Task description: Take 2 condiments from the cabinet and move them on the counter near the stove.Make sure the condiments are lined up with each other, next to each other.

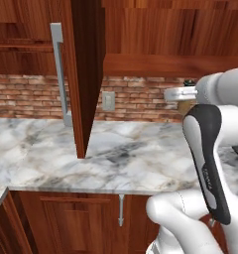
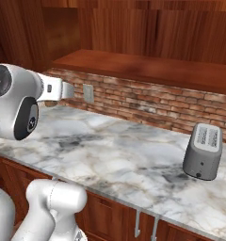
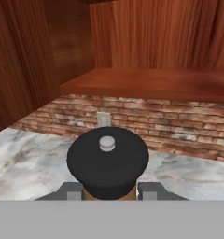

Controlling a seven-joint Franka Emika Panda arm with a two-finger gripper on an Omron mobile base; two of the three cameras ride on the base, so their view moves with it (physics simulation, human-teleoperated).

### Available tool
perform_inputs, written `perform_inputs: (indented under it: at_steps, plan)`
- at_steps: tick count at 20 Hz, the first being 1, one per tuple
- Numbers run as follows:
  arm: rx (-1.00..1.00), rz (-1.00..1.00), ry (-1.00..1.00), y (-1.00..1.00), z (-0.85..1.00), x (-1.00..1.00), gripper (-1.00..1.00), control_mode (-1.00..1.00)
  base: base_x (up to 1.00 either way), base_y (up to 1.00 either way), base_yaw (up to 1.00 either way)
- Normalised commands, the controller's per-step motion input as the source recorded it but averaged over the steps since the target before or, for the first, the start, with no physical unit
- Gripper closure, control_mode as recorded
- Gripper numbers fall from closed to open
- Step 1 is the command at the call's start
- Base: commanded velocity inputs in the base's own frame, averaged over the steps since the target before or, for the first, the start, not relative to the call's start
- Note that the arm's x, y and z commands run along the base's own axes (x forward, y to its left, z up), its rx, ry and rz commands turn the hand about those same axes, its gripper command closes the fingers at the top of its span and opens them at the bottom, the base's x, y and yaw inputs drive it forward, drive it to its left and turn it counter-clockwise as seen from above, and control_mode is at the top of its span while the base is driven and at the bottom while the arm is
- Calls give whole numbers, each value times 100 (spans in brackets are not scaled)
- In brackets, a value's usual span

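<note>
The shaker (image 3: 108, 164) is sitting between the gripper (image 3: 109, 191) fingers, its dark round top facing the hand camera and the two finger tips pressing in on either side just below that top, so the gripper is clamping the shaker rather than standing open. Only a sliver of brown body is showing under the cap, so how deep the fingers are reaching down the sides cannot be told. The shaker is hanging in the air above the counter (image 3: 34, 154), with the marble spreading below and ahead of the gripper and the brick wall beyond it. The cabinet (image 3: 146, 84) shelf is lying ahead of and above the gripper, and its open door (image 1: 86, 74) is hanging to the gripper's left. A toaster (image 2: 203, 151) is standing well off to the gripper's right on the same slab. Risk, as I am judging it: the fingers appear to be gripping high, close under the cap, so a quick swing or a hard stop could be tipping or slipping the shaker loose. A leftward sweep would be bringing the forearm (image 1: 208, 158) toward the door edge. The stove is nowhere in these pictures, so the base is likely needing to travel, and jolts along the way are adding to the slip risk. Setting down tilted would be toppling the shaker and spoiling the line-up with the bottle.
</note>
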Motion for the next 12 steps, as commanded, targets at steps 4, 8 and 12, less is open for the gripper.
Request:
perform_inputs:
  at_steps: [4,8,12]
  plan:
    - [10,-7,0,-13,0,-74,100,-100,0,0,0]
    - [7,-6,0,-10,0,-49,100,-100,0,0,0]
    - [0,0,0,-4,0,-4,100,-100,0,0,0]
